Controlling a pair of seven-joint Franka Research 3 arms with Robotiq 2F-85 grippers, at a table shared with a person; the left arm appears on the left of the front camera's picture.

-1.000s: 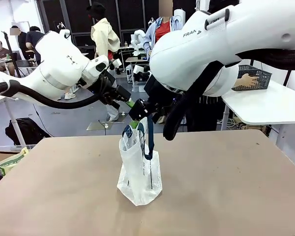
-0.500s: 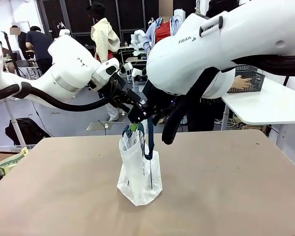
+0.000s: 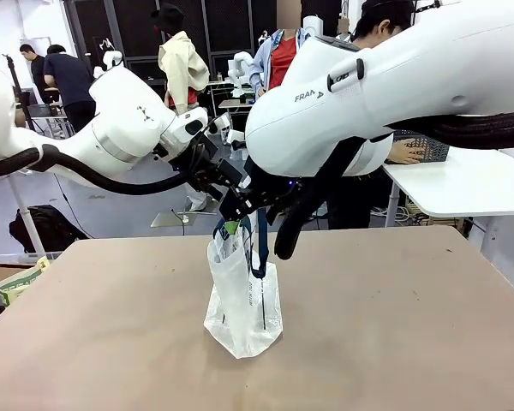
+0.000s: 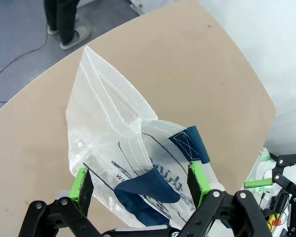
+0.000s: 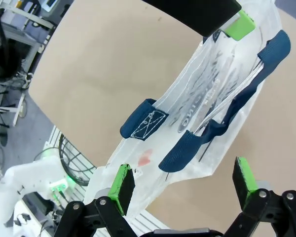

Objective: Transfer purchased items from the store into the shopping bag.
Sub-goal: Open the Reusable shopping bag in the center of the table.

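Observation:
The shopping bag, clear plastic with navy handles, stands upright in the middle of the tan table. Both grippers hang close together just above its mouth: my left gripper from the left, my right gripper from the right. In the left wrist view the open gripper straddles the bag's top and a navy handle. My right gripper is open too, over the bag and its handles. The store, a dark lattice basket, sits on a side table. Purchased items are out of view.
A person leans over the white side table at the far right with a hand at the basket. A bin with a yellow-green pack stands off the table's left edge. Tabletop around the bag is bare.
My left arm has barely moved, its gripper still beside the right gripper over the bag's mouth. The person at the side table has leaned in, and the basket has shifted left.

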